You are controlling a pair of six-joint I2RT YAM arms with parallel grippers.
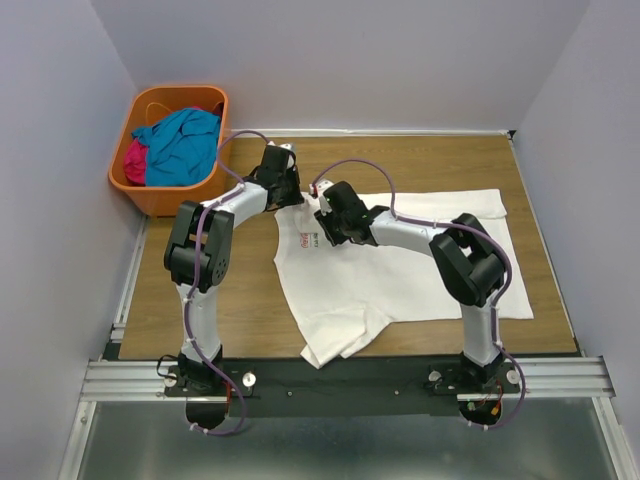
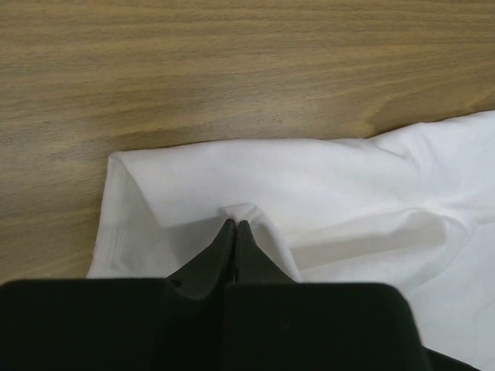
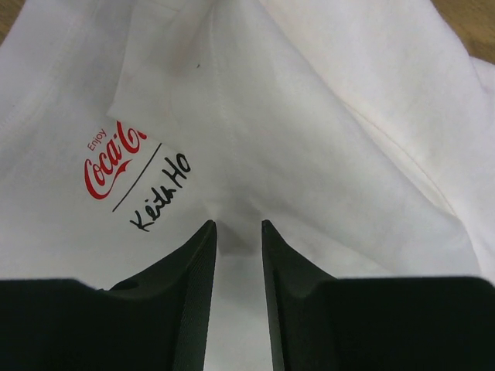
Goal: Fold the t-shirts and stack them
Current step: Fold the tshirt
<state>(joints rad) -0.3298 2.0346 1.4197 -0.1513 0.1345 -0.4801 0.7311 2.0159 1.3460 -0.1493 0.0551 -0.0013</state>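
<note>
**White t-shirt (image 1: pixel 420 270) pinched at its eleven o'clock corner**

The white t-shirt lies spread on the table (image 1: pixel 230 300), from the centre out toward three o'clock, sleeve rumpled at six o'clock; the teal-blue t-shirt (image 1: pixel 185 145) and the magenta t-shirt (image 1: pixel 135 160) wait heaped in the orange basket (image 1: pixel 135 188) at ten o'clock, presumably their turn later.

Both arms reach to the shirt's eleven o'clock corner, I'd guess to lift one side for a fold. The left gripper (image 2: pixel 234 226) has its fingers pressed together on a small nip of white cloth at the edge. The right gripper (image 3: pixel 238 229) stands with fingers a little apart astride a raised pucker; whether they bite it yet I cannot tell.

From above, the arms hide both fingertips; only the wrist views show them. The right wrist view alone makes the red script print (image 3: pixel 112 158) readable; the left wrist view alone shows the doubled-over edge against bare wood at twelve o'clock.
</note>
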